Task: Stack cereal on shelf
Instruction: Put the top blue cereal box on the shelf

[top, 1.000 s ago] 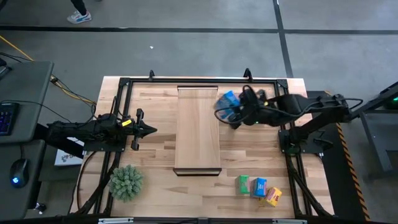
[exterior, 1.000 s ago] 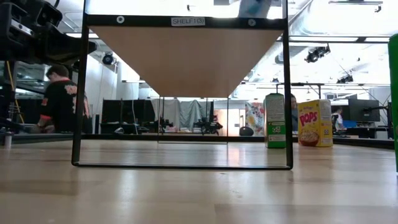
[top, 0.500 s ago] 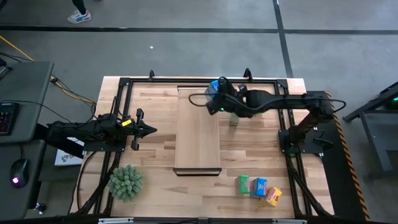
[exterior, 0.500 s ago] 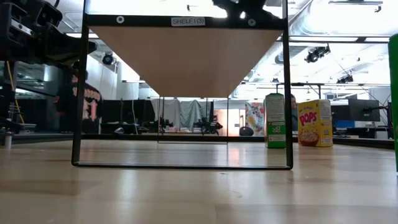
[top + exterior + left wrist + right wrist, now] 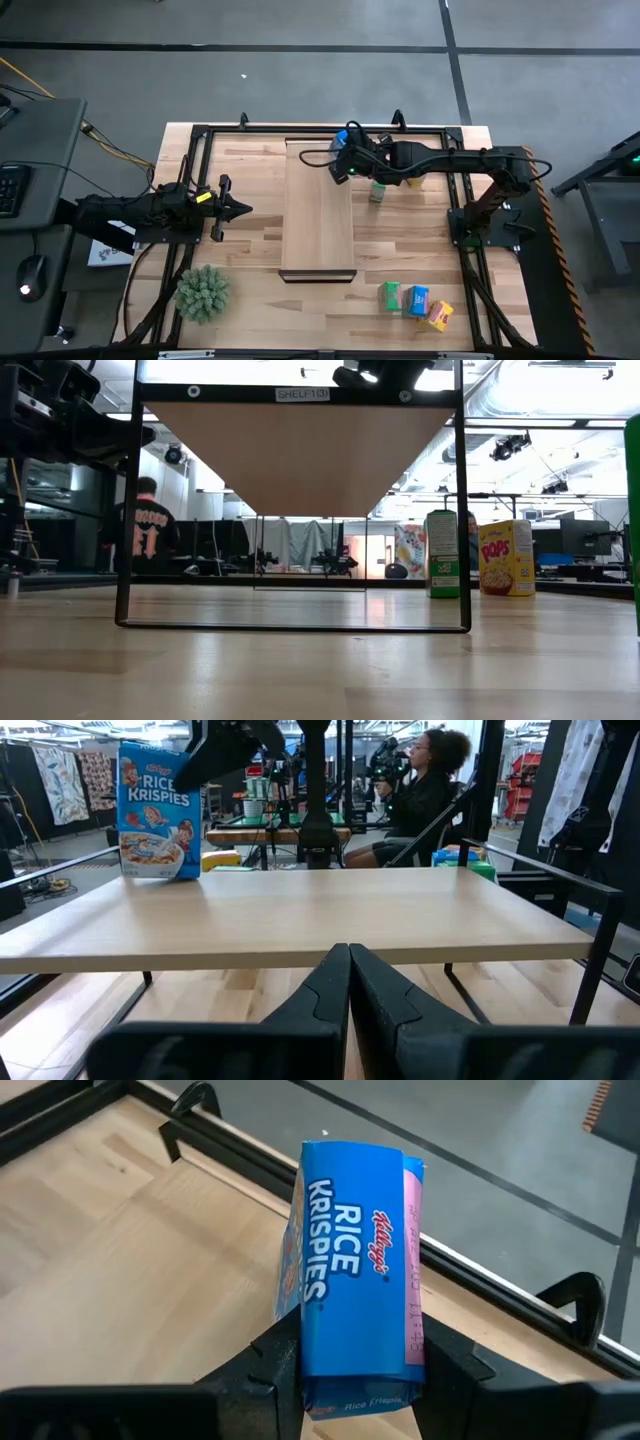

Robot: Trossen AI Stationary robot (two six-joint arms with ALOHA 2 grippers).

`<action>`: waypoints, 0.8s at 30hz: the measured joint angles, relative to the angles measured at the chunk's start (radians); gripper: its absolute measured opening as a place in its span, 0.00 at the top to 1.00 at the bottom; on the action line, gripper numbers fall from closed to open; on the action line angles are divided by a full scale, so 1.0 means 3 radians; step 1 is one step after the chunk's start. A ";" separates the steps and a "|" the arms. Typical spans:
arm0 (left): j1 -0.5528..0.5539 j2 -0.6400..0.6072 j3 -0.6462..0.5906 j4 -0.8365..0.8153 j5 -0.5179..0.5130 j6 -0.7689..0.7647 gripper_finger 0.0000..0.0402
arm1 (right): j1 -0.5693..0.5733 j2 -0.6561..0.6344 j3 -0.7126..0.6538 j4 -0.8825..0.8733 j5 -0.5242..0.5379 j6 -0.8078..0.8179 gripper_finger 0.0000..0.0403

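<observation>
A blue Rice Krispies cereal box is in my right gripper, which is shut on it over the far right corner of the pale wooden shelf. In the left wrist view the box stands upright at the shelf's top; I cannot tell whether it touches. A green box and a yellow box stand on the table under the right arm. Three more boxes stand near the front right. My left gripper waits shut, left of the shelf. My right gripper pinches the blue box's two broad faces between its fingers, near the box's top end. It comes slanting down from the table's right side. The box is upright, its narrow side toward the wrist camera.
A spiky green plant sits at the table's near left corner. A black frame runs around the tabletop and the shelf stands on its own thin black legs. A person stands in the room beyond.
My right gripper has carried the blue box toward the table's left and far edges and somewhat down, from beside the shelf's right edge to over its far right corner. It has stayed shut on the box. The person beyond has shifted.
</observation>
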 joint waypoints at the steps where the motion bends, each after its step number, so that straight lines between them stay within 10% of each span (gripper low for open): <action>1: -0.0001 0.0000 -0.0001 -0.0002 0.0000 0.0000 0.99 | 0.0000 0.0000 0.0000 0.0000 -0.0025 -0.0014 0.68; 16: 0.0000 0.0000 -0.0001 -0.0001 0.0000 0.0000 0.99 | 0.0001 -0.0003 0.0001 -0.0008 -0.0130 -0.0027 0.66; 24: -0.0001 0.0000 -0.0001 -0.0001 0.0000 0.0000 0.99 | 0.0000 0.0013 -0.0010 -0.0048 -0.0248 -0.0031 0.48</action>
